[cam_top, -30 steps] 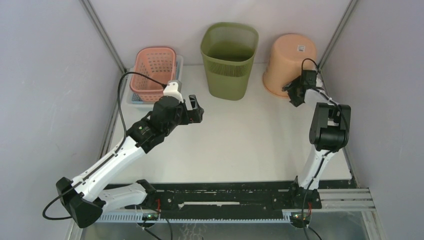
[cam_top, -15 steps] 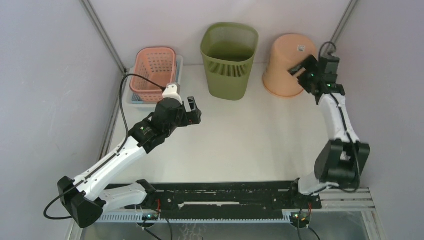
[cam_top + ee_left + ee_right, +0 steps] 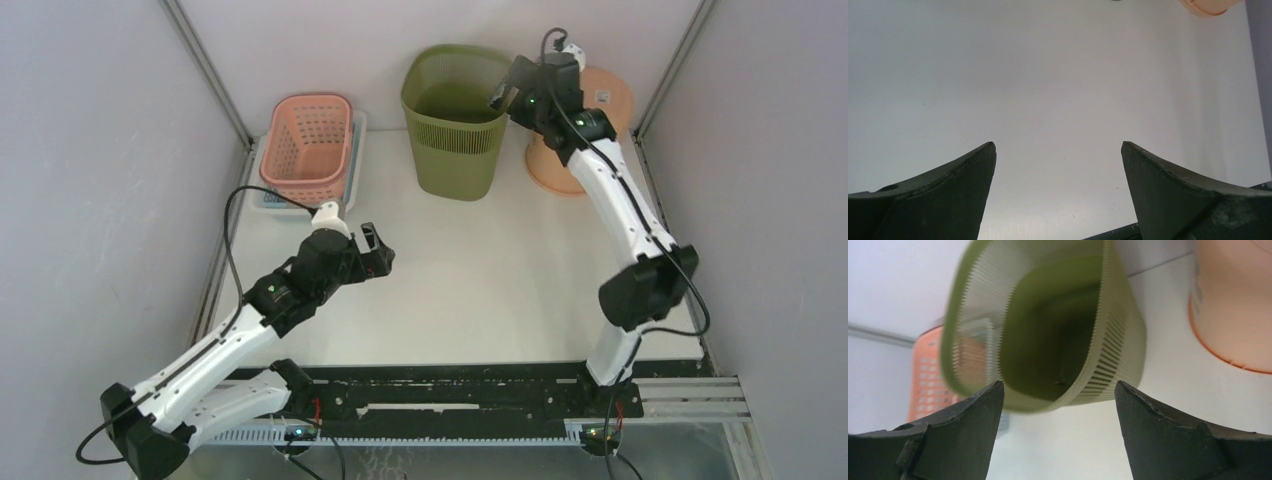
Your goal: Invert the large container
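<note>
Green bin (image 3: 455,130) stands upright at the back. Right gripper (image 3: 503,95) hovers by its rim, jaws wide and empty; left gripper (image 3: 380,248) is over the table, also open and empty. A shallow pinch on the thin slats could slip mid-flip.

White table (image 3: 480,275); pale grey walls (image 3: 90,150); metal corner posts (image 3: 205,70); even light.

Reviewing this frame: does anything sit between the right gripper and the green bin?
Nothing visible does. The right gripper is open and faces the mouth of the green bin, with only open space between them. The upturned peach bucket stands off to one side of the bin, not in the line of approach.
</note>
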`<state>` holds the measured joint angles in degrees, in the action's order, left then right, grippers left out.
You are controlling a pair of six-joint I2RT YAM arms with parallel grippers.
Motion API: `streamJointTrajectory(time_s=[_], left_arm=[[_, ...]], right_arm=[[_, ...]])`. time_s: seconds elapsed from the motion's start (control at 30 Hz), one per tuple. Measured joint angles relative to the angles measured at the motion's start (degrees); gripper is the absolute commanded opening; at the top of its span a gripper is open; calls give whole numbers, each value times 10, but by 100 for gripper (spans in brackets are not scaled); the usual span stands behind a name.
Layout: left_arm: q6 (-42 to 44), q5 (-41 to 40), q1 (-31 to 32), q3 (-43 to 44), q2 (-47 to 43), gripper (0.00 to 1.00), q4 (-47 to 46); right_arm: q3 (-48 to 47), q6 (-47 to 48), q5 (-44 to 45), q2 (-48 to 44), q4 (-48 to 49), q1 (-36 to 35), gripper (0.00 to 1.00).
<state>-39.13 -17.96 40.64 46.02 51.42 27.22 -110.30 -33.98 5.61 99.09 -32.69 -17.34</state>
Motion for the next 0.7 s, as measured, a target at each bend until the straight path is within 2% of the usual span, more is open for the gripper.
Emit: streamJointTrajectory(time_s=[0.2, 0.33, 0.4, 0.6, 0.67, 0.7], left_arm=[[-6, -16, 0, -3, -44, 100, 12], [-10, -24, 0, -3, -64, 100, 22], [-11, -28, 0, -4, -75, 100, 24], [-10, -39, 0, -11, -96, 100, 30], [-10, -40, 0, -11, -96, 100, 30], [-10, -40, 0, -11, -95, 100, 30]], right_arm=[[-117, 6, 91, 111, -100, -15, 86], [-205, 10, 120, 158, -142, -15, 73], [-237, 14, 123, 175, -151, -14, 72], [-256, 23, 123, 205, -174, -14, 72], [-256, 28, 120, 215, -186, -14, 69], [-256, 31, 119, 219, -192, -14, 61]])
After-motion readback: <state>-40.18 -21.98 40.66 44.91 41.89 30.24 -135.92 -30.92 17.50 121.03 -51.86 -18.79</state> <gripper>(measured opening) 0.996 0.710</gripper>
